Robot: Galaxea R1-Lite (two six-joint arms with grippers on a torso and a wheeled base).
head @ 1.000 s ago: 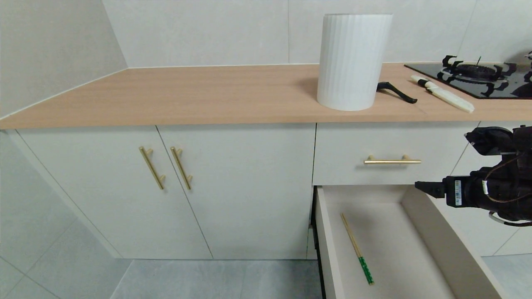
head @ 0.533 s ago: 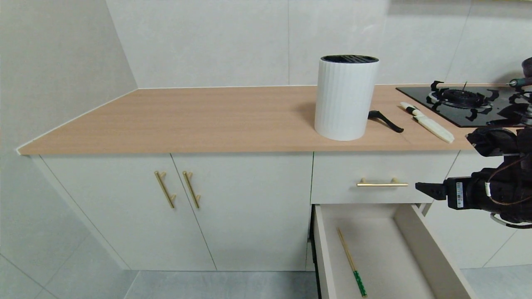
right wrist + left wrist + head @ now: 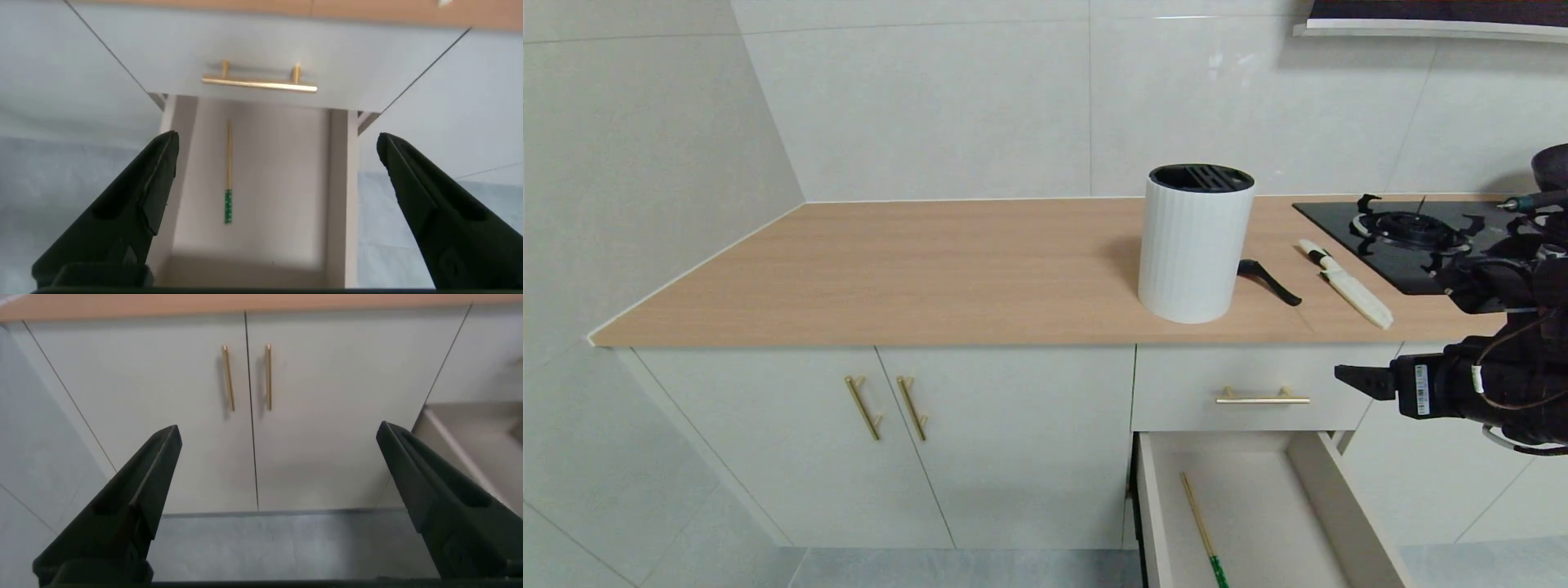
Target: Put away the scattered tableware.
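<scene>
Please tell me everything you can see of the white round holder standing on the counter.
The holder is a tall white cylinder with fine vertical ribs and a matte, plastic-looking wall. Its black top has slots, and nothing sticks out of them. It stands upright on the wooden counter, above the closed drawer. A black handle lies close by its base on the robot's right; whether they touch cannot be told.
</scene>
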